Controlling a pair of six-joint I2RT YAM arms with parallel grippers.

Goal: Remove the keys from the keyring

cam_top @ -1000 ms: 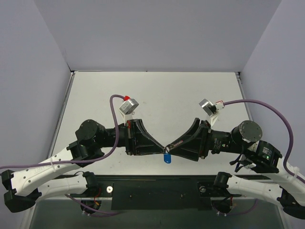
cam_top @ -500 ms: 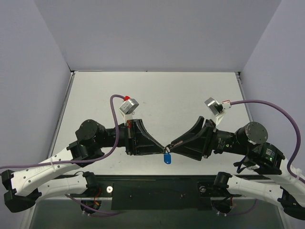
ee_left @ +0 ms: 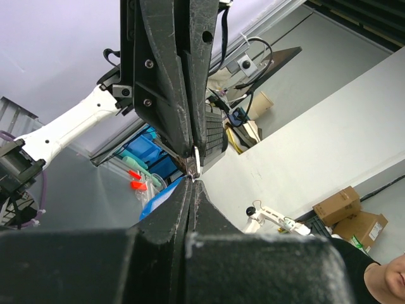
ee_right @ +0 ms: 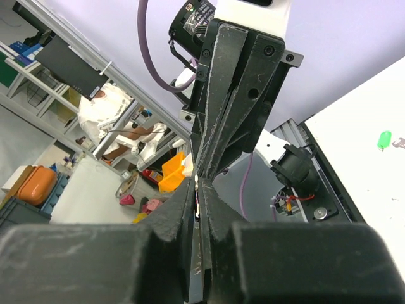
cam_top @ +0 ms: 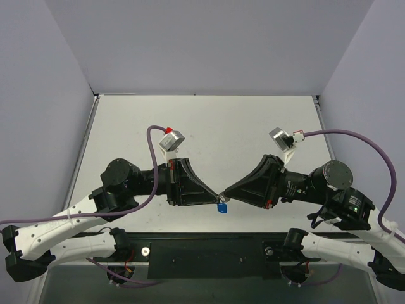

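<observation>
Since a second ago your right gripper (cam_top: 226,194) has snapped shut and the keyring (cam_top: 222,207) has tilted. Left gripper (cam_top: 216,194) is clenched on its ring, tag dangling just below the meeting tips; right pinches what looks like the key (ee_left: 197,163). Next, draw them apart gently.

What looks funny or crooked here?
Nothing is broken or spilled. The only odd sight is the blue key tag, which hangs tilted just below where the left gripper and right gripper meet tip to tip, both pinched shut. What each pinches is too small to tell.
</observation>
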